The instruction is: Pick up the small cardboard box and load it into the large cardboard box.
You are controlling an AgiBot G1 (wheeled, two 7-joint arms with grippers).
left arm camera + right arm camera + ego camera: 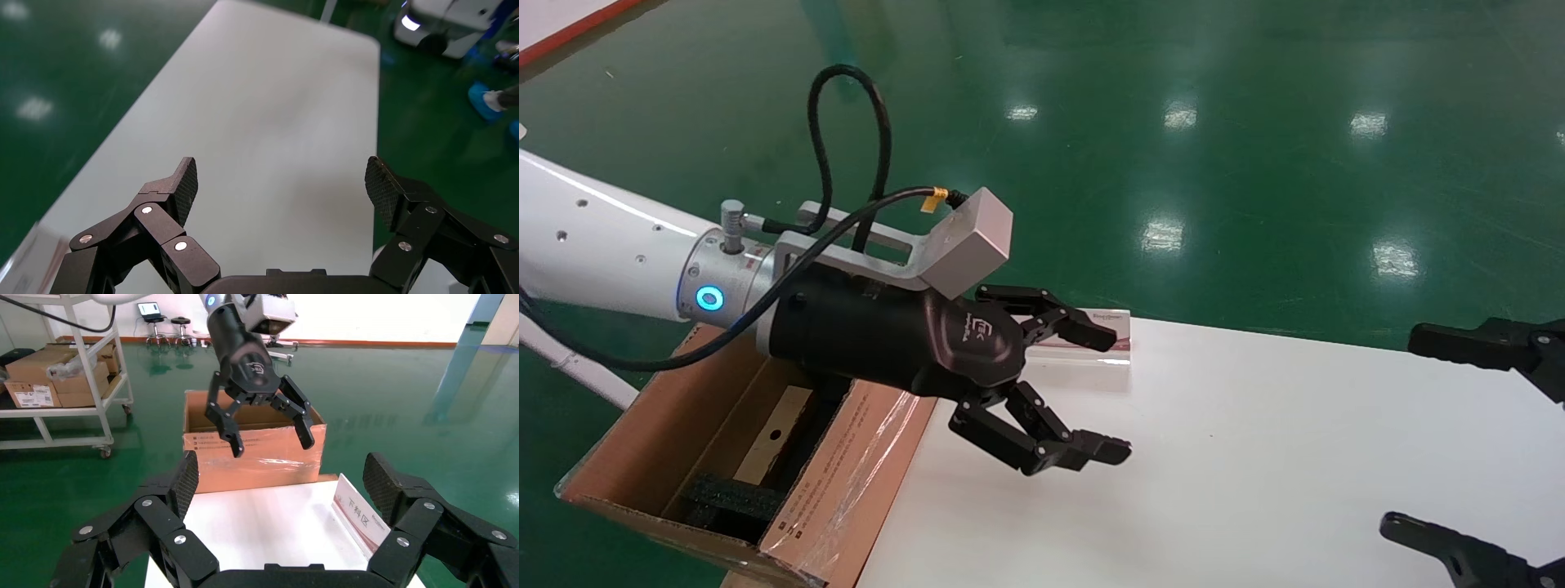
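Observation:
The large cardboard box [846,465] stands open against the table's left end, with black foam [727,494] inside and shiny tape on its side; it also shows in the right wrist view [257,456]. Inside it lies a lighter tan piece with a small round hole [764,441], apparently the small cardboard box, mostly in view beside my left arm. My left gripper [1111,392] is open and empty, held above the white table [1254,457] just right of the large box, seen too in both wrist views [281,180] [271,443]. My right gripper [1406,431] [280,474] is open and empty at the table's right side.
A small white and red sign card [1120,317] [361,517] stands at the table's far edge, behind the left gripper. A white cart with several cartons [55,380] stands far off on the green floor [1173,122].

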